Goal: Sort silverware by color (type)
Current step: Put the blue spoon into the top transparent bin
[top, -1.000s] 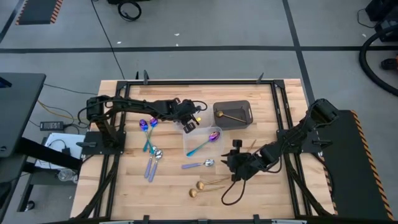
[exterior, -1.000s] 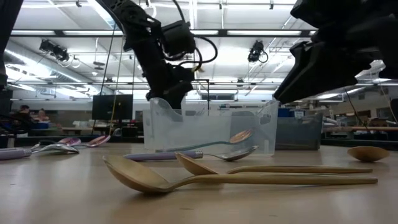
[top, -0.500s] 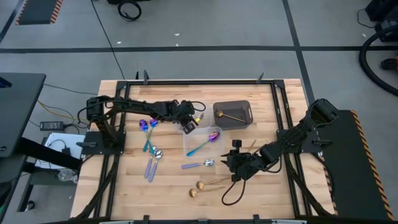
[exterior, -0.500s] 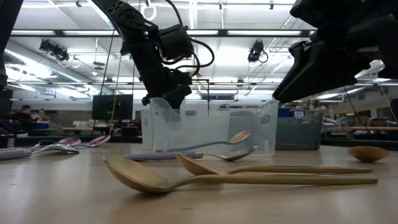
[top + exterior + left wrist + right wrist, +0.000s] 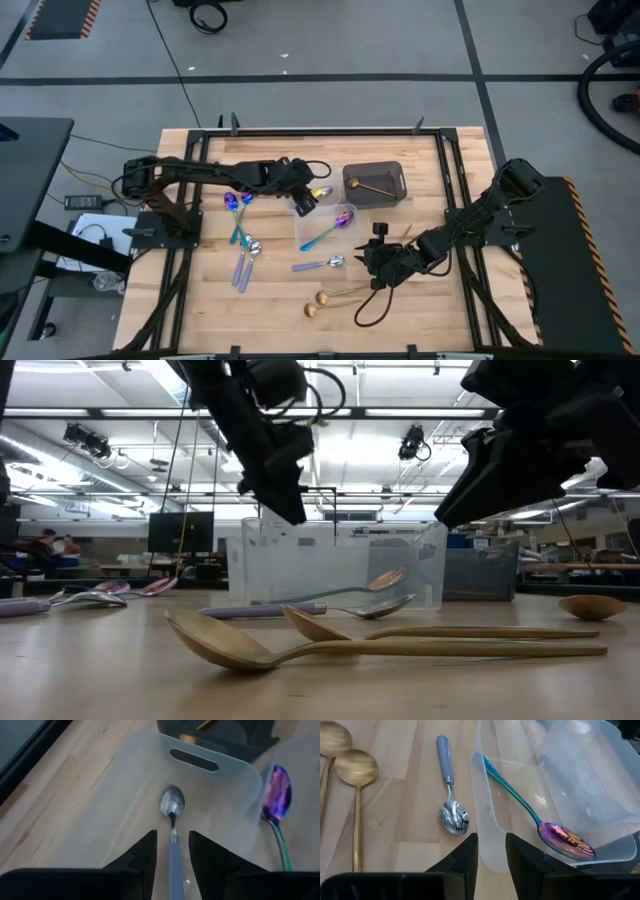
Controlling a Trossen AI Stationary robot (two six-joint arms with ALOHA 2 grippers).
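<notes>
You see a silver spoon (image 5: 172, 815) with a pale blue handle lying flat in a clear tub (image 5: 125, 820). Its handle runs back between your left gripper (image 5: 172, 851)'s spread jaws and its bowl points toward the dark tub (image 5: 374, 184). The right gripper (image 5: 491, 851) hovers near the clear tub holding a purple spoon (image 5: 540, 825), jaws apart, empty.

A silver spoon (image 5: 172, 807) with a pale blue handle lies in a clear, frosted tub (image 5: 125, 815), and another silver spoon with a lavender-blue handle (image 5: 451, 795) lies on the light wooden table (image 5: 400, 795). An iridescent purple spoon with a teal-green handle (image 5: 535, 817) sits in a second clear tub (image 5: 600, 805). Two gold spoons (image 5: 330, 640) show a matte brass tone, and the dark grey tub (image 5: 373, 184) holds another gold piece.
</notes>
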